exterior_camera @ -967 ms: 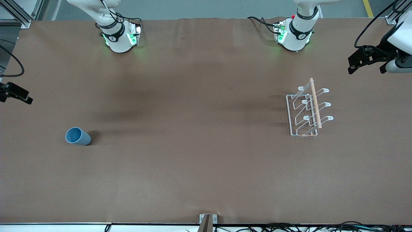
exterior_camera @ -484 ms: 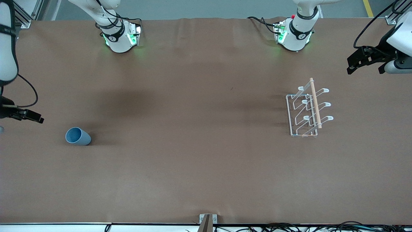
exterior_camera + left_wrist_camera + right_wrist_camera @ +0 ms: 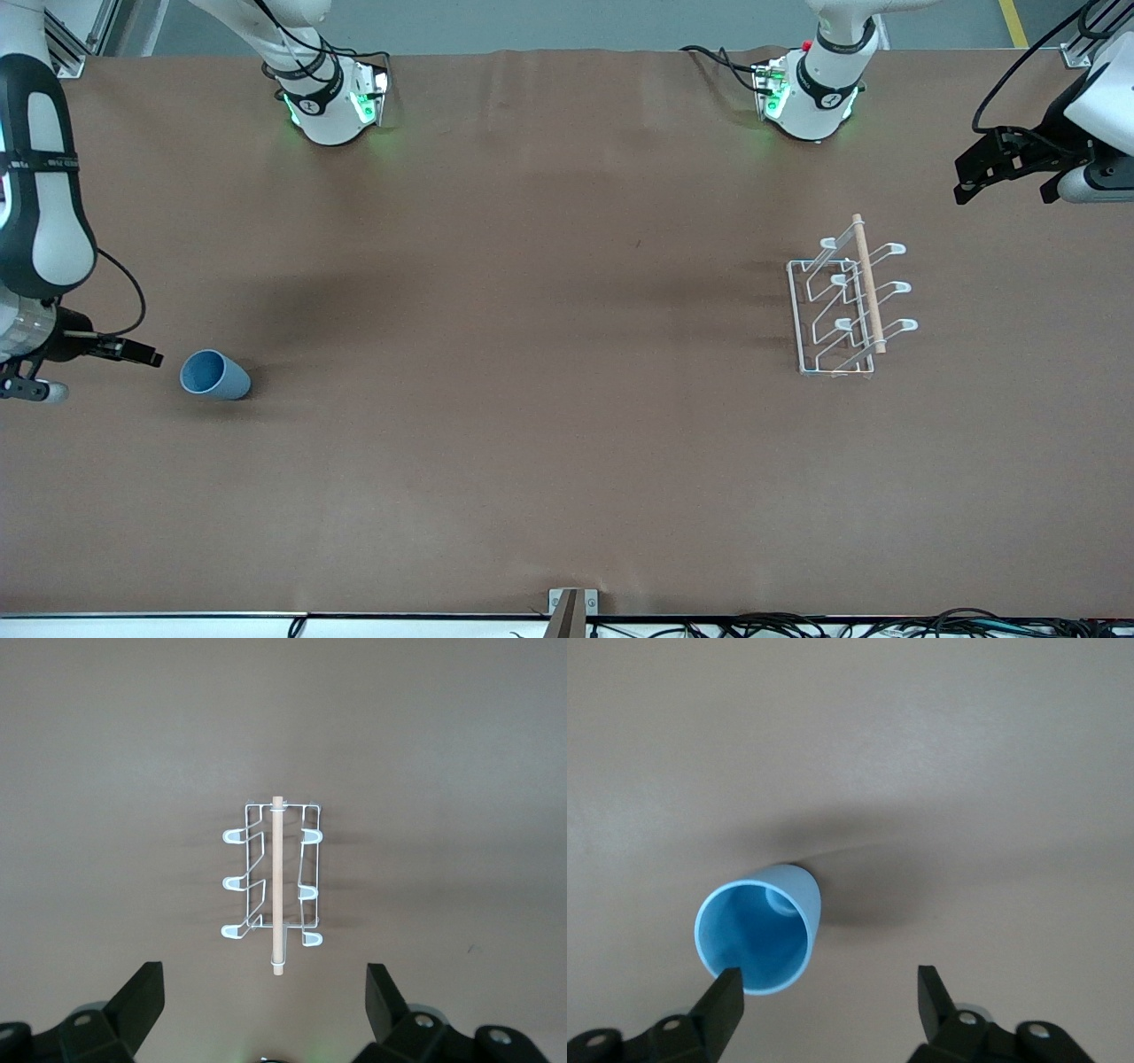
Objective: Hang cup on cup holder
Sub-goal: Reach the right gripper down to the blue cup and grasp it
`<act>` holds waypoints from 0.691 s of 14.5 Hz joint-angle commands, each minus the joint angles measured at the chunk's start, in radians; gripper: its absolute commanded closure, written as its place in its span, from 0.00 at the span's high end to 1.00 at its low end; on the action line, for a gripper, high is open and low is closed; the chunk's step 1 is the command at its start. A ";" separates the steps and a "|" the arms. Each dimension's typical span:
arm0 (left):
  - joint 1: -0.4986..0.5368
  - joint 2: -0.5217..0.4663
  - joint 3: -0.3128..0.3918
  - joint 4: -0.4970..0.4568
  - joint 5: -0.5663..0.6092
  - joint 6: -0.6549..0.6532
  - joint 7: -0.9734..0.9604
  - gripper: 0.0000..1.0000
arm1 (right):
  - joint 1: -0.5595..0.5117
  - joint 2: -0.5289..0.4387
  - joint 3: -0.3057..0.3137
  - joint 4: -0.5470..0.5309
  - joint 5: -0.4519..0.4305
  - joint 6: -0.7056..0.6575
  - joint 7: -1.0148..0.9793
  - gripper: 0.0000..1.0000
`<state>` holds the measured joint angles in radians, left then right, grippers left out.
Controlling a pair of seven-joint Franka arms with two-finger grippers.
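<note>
The light blue cup point(image 3: 214, 375) stands mouth up on the brown table toward the right arm's end. In the right wrist view its open mouth point(image 3: 755, 937) lies just ahead of one fingertip. My right gripper point(image 3: 146, 357) is open and empty, coming down toward the cup, with nothing between its fingers point(image 3: 827, 988). The white wire cup holder point(image 3: 846, 306) with its wooden rod stands toward the left arm's end and carries nothing. My left gripper point(image 3: 1008, 188) waits high at that end of the table, open and empty point(image 3: 263, 985), looking down on the cup holder point(image 3: 273, 886).
The two arm bases point(image 3: 330, 105) point(image 3: 811, 96) stand at the table's edge farthest from the front camera. A metal clamp point(image 3: 571, 607) and cables run along the nearest edge. The brown table cover point(image 3: 532, 399) is bare between cup and cup holder.
My right arm has swung in from the table's end and down toward the cup, its gripper still well above the table. The left arm, cup and cup holder have not moved.
</note>
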<state>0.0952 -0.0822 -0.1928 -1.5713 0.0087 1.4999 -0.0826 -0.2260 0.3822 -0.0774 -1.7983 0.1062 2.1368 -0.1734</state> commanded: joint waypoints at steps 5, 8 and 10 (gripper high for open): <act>0.008 0.006 -0.002 0.016 -0.013 -0.015 0.012 1.00 | 0.017 0.033 0.008 -0.111 0.018 0.182 -0.015 0.79; 0.008 0.015 -0.002 0.026 -0.029 -0.013 0.014 1.00 | 0.024 0.069 0.008 -0.110 0.020 0.204 -0.015 0.73; 0.006 0.015 -0.002 0.027 -0.029 -0.015 0.012 1.00 | 0.025 0.086 0.008 -0.111 0.020 0.236 -0.015 0.60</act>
<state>0.0952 -0.0783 -0.1927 -1.5708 -0.0038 1.4996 -0.0824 -0.2064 0.4563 -0.0692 -1.9016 0.1123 2.3395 -0.1739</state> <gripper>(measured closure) 0.000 0.300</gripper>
